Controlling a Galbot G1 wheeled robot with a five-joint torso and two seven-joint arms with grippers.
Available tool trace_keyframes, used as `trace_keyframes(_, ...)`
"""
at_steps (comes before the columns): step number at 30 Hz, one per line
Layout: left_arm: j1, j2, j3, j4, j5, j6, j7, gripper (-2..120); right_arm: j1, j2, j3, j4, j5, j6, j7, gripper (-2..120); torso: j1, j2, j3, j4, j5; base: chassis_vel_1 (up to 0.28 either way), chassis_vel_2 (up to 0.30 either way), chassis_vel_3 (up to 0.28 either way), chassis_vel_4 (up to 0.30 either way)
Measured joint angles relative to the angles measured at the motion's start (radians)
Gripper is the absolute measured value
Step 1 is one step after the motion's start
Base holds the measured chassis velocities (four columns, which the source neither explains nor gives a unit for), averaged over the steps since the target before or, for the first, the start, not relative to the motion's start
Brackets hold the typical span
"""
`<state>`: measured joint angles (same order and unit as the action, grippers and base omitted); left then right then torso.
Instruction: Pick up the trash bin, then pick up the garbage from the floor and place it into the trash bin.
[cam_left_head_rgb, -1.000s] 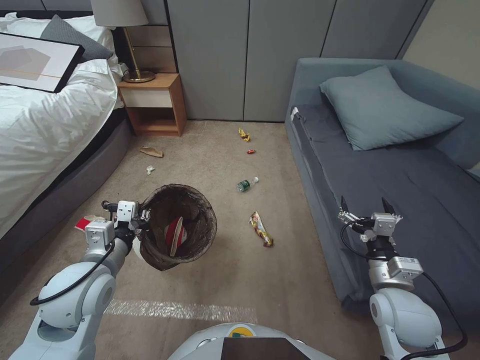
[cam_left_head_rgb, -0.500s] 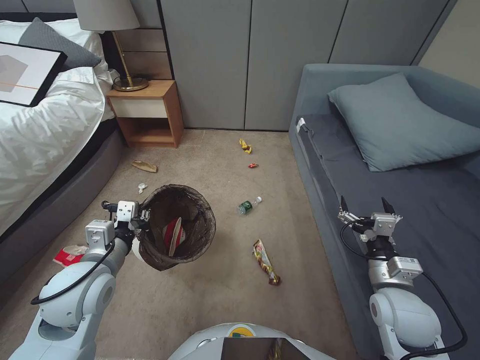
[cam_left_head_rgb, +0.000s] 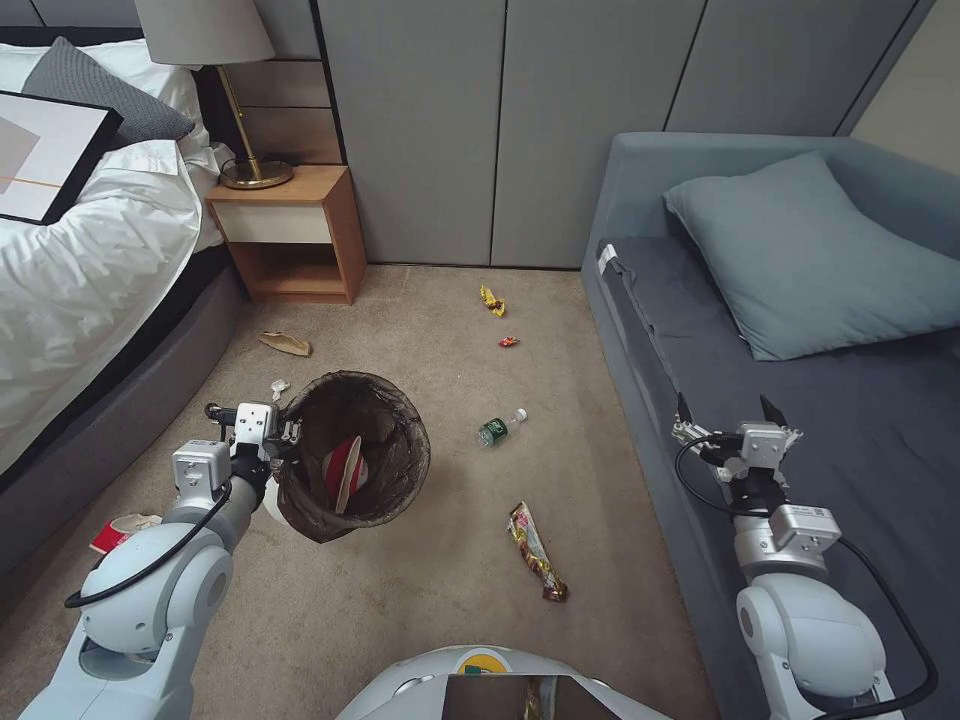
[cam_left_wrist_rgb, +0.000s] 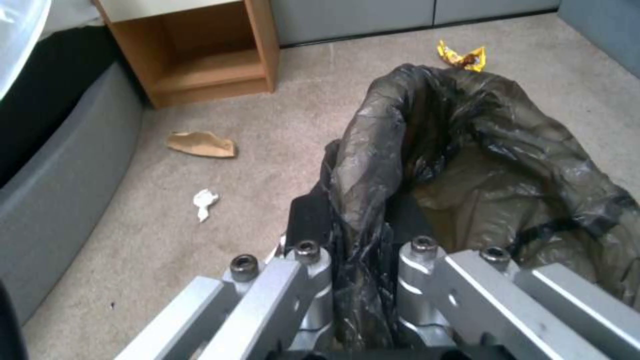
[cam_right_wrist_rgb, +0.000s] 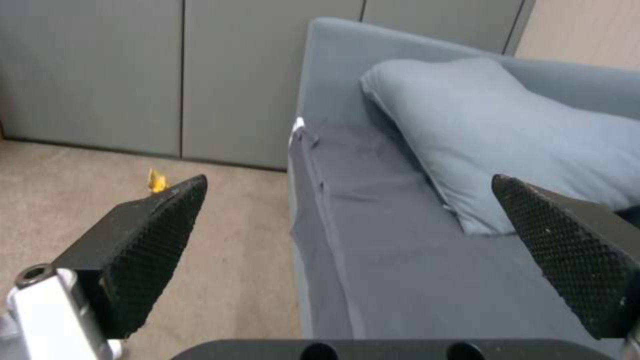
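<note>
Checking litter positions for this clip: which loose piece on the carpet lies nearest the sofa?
The long brown-gold snack wrapper, lying nearest the robot's base. The bottle and the small red and yellow scraps lie farther from the sofa.

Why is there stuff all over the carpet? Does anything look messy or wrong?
Yes. Litter lies scattered on the floor: a small bottle, a long snack wrapper, a tan paper piece and a white tissue. It belongs in the trash bin held by the left gripper.
</note>
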<state>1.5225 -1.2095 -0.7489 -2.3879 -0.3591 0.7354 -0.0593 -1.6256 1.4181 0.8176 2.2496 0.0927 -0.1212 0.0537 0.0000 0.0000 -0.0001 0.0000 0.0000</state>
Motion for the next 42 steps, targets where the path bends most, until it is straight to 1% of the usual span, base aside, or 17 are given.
trace_keyframes(12, 0.002, 0.003, -0.006, 0.0, -0.002, 0.0, 0.0, 7, -0.008, 0.009, -0.021, -0.015, -0.018, -0.013, 0.002, 100, 0.0, 0.0, 0.0, 0.0, 0.0, 0.0, 0.0, 0.0, 0.0)
trace_keyframes(26, 0.005, -0.005, -0.012, -0.005, -0.002, 0.0, 0.0, 7, -0.005, 0.008, -0.026, -0.012, -0.036, -0.035, 0.002, 100, 0.0, 0.0, 0.0, 0.0, 0.0, 0.0, 0.0, 0.0, 0.0)
trace_keyframes(42, 0.011, -0.011, -0.014, -0.01, -0.001, 0.0, -0.001, 7, -0.011, 0.011, -0.024, -0.007, -0.035, -0.037, 0.003, 100, 0.0, 0.0, 0.0, 0.0, 0.0001, 0.0, 0.0, 0.0, 0.0)
